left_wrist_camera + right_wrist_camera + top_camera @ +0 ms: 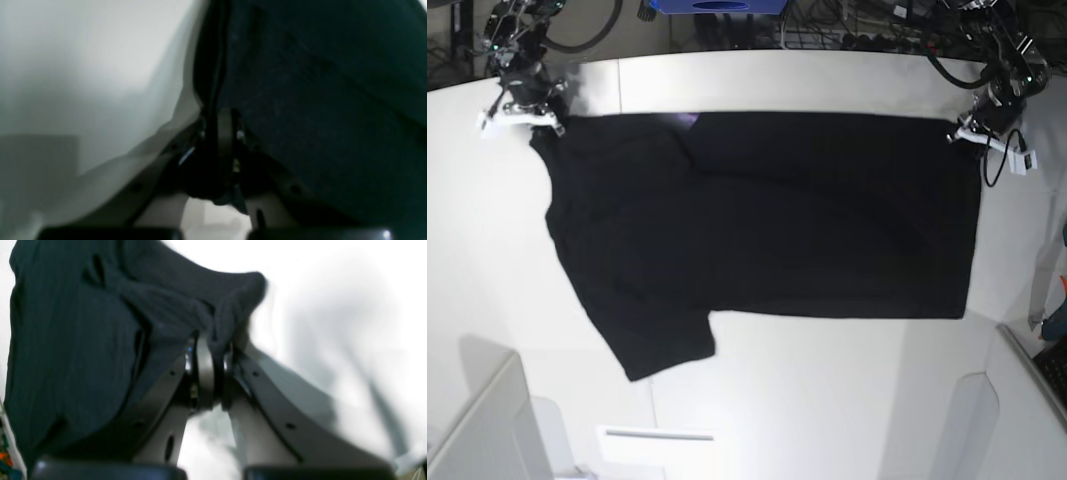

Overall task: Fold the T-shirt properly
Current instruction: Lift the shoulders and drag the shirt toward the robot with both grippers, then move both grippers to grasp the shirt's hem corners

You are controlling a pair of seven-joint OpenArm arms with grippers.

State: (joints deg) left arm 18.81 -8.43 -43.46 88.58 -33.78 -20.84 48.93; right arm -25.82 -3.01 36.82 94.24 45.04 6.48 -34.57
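Note:
The black T-shirt [767, 215] is held up by its two far corners over the white table [827, 400], plain side up, with one sleeve [652, 335] pointing toward the front left. At the shirt's far right corner in the base view, my left gripper [964, 130] is shut on the cloth edge; the left wrist view shows the gripper [218, 116] pinching dark fabric [317, 100]. My right gripper [537, 122] holds the far left corner. In the right wrist view the right gripper [217, 350] is shut on a bunched fold of the shirt [83, 340].
A blue box [717, 6] and cables [877, 30] sit behind the table's far edge. White panels [477, 430] stand at the front left, and a keyboard-like object [1052, 365] lies at the right edge. A white strip [655, 434] rests near the front.

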